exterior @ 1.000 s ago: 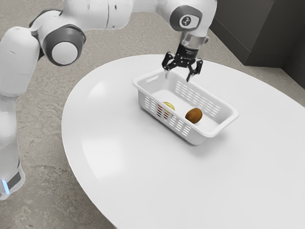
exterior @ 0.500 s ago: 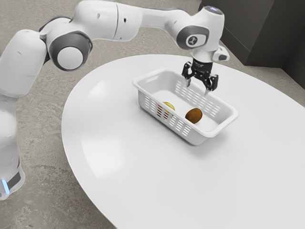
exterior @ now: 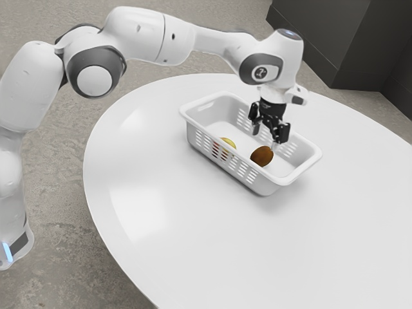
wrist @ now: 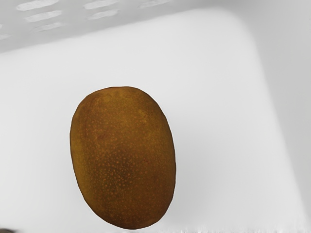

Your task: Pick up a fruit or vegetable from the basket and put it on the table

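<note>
And the brown fruit (exterior: 261,156) is lying in the basket (exterior: 302,168), with a yellow fruit (exterior: 228,143) sitting towards its ten o'clock in the exterior view! The reach is looking well along; grasping, lifting and placing on the table (exterior: 161,225) are all remaining. The gripper (exterior: 265,138) is hanging towards twelve o'clock, its fingers standing wide apart, gripping nothing and, from this angle, probably touching nothing.
</note>
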